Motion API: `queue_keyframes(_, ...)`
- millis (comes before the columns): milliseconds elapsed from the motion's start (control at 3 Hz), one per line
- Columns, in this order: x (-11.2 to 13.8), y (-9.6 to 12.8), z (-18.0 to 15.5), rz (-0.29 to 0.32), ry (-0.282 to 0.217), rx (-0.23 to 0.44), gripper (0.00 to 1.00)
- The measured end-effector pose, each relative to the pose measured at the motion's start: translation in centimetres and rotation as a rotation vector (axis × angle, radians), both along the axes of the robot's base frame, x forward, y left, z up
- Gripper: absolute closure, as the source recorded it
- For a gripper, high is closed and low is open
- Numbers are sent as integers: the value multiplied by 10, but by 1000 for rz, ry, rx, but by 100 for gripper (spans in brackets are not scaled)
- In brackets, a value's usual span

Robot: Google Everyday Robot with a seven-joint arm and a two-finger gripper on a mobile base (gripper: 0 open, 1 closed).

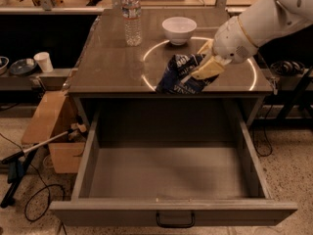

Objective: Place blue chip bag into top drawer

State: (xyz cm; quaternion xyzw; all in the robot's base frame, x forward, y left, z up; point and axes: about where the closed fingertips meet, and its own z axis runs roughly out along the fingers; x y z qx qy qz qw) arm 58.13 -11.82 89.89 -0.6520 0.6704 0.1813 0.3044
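The blue chip bag point(180, 76), dark navy foil with white lettering, hangs at the front edge of the table top point(112, 67), tilted. My gripper point(203, 65) comes in from the upper right and is shut on the bag's right side, its tan fingers point(209, 69) pressed against the foil. The top drawer point(168, 168) is pulled fully open below the table, a deep grey box with nothing in it. Its front panel carries a small black handle point(175, 221).
A clear water bottle point(131, 14) and a white bowl point(179, 29) stand at the back of the table. To the left are a cardboard box point(51, 126), a cup point(44, 61), cables and a tool on the floor. Headphones point(287, 67) lie at right.
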Motion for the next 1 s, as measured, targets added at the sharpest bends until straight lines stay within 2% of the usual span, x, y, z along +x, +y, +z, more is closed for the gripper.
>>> queue_keyframes(333, -36, -13, -3, -66, -2, 2, 100)
queue_keyframes(1000, -75, -12, -38, -146, 41, -12, 100)
